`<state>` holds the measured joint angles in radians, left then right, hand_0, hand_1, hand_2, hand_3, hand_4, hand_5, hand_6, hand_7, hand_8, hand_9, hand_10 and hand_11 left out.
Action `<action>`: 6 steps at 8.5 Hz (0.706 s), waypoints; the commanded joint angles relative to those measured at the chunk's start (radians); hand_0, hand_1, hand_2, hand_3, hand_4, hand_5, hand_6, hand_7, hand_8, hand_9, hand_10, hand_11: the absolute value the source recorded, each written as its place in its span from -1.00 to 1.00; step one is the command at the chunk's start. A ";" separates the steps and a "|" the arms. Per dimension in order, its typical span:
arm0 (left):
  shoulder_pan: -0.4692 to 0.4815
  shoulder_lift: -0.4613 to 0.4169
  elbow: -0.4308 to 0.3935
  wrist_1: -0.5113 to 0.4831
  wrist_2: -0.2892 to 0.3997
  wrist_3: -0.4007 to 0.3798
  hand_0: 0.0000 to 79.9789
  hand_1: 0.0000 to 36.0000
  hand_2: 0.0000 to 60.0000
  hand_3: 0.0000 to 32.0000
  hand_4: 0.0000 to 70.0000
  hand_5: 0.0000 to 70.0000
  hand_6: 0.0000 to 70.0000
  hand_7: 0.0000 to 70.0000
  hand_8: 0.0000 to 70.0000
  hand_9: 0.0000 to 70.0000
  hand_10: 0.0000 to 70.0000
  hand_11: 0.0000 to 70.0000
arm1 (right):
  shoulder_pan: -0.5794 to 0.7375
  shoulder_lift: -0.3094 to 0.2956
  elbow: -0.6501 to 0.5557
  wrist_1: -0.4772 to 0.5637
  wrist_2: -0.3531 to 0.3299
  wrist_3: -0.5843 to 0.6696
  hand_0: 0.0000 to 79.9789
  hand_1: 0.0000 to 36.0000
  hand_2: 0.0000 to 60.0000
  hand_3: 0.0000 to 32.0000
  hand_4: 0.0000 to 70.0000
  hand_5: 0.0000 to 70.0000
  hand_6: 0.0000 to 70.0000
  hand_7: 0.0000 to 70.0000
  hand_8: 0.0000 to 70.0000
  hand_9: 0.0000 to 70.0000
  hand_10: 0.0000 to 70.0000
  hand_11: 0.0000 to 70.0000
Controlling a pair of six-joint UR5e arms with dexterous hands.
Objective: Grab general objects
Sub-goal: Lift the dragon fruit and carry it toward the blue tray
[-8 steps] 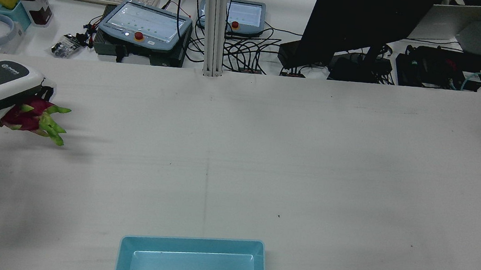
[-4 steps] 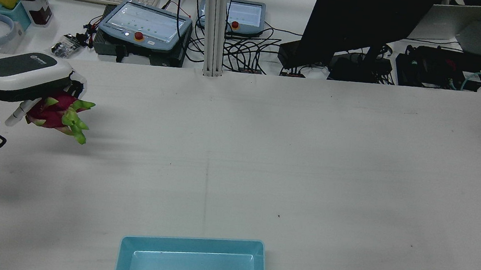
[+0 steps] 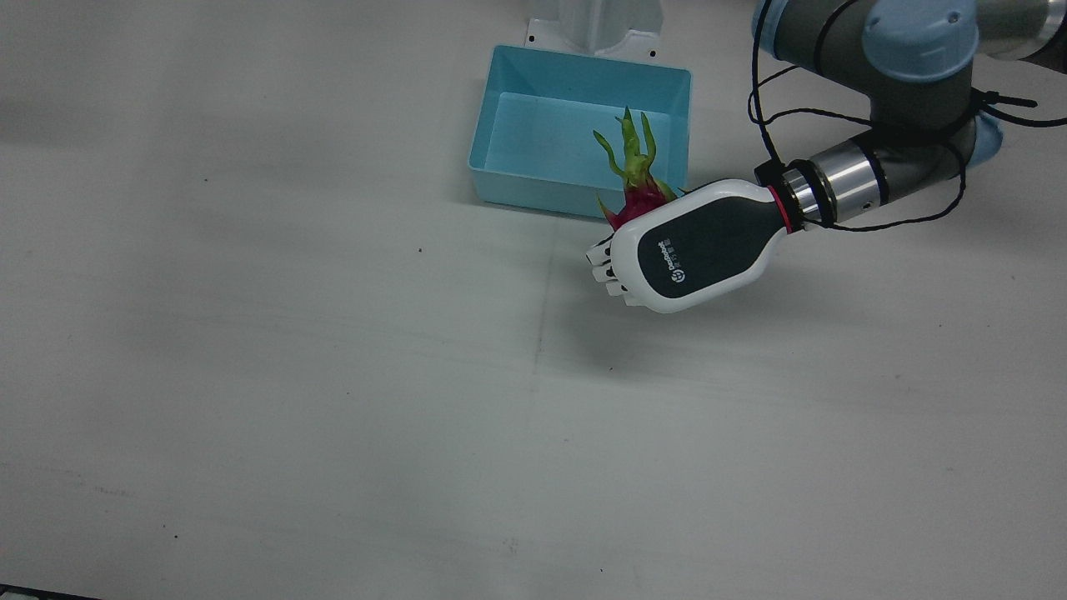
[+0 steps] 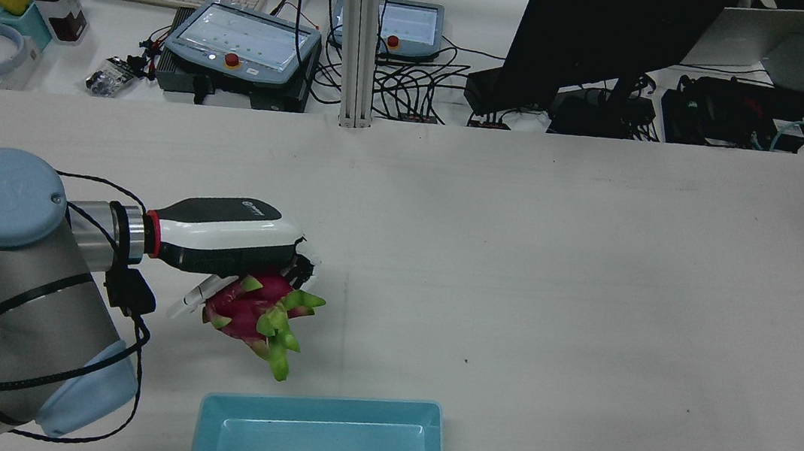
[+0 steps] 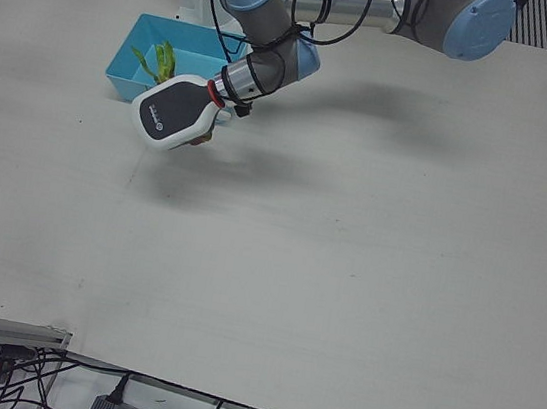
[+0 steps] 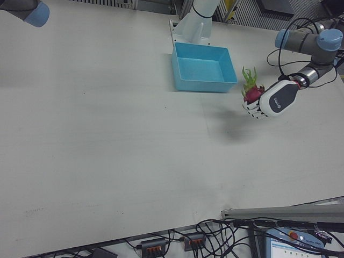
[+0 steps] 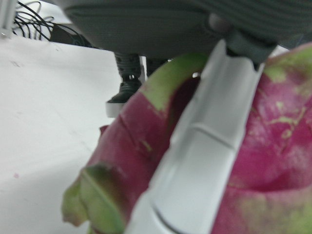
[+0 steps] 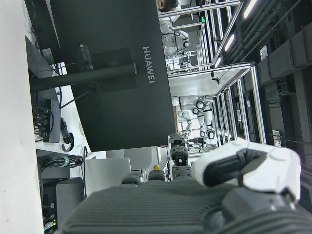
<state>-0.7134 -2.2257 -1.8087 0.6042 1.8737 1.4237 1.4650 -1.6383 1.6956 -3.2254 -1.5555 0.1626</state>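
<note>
One dragon fruit point(image 4: 252, 312) clenched in left robot hand point(image 4: 230, 236), beside blue bin point(image 4: 321, 439).

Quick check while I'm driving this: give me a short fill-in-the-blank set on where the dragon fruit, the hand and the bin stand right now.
1. The left hand is shut on the ____.
2. The dragon fruit is held ____ the table, not resting on it.
3. The inside of the blue bin holds ____.
4. In the rear view, the fruit's green tip points toward the ____.

Missing words: dragon fruit; above; nothing; bin
</note>
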 commanded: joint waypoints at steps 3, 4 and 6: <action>0.123 -0.063 -0.064 0.019 0.154 -0.130 1.00 1.00 1.00 -1.00 0.51 1.00 1.00 1.00 1.00 1.00 0.41 1.00 | 0.000 0.000 0.001 -0.001 0.000 0.000 -1.00 -1.00 -1.00 -1.00 -1.00 -1.00 -1.00 -1.00 -1.00 -1.00 -1.00 -1.00; 0.133 -0.061 -0.092 0.017 0.180 -0.161 1.00 1.00 1.00 -1.00 0.53 1.00 1.00 1.00 1.00 1.00 0.42 1.00 | 0.000 -0.002 0.001 -0.001 0.000 0.000 -1.00 -1.00 -1.00 -1.00 -1.00 -1.00 -1.00 -1.00 -1.00 -1.00 -1.00 -1.00; 0.211 -0.060 -0.118 0.006 0.191 -0.177 1.00 1.00 1.00 -1.00 0.53 1.00 1.00 1.00 1.00 1.00 0.40 1.00 | 0.000 0.000 -0.001 -0.001 0.000 0.000 -1.00 -1.00 -1.00 -1.00 -1.00 -1.00 -1.00 -1.00 -1.00 -1.00 -1.00 -1.00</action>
<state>-0.5702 -2.2874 -1.8956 0.6220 2.0436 1.2735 1.4649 -1.6387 1.6962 -3.2260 -1.5554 0.1626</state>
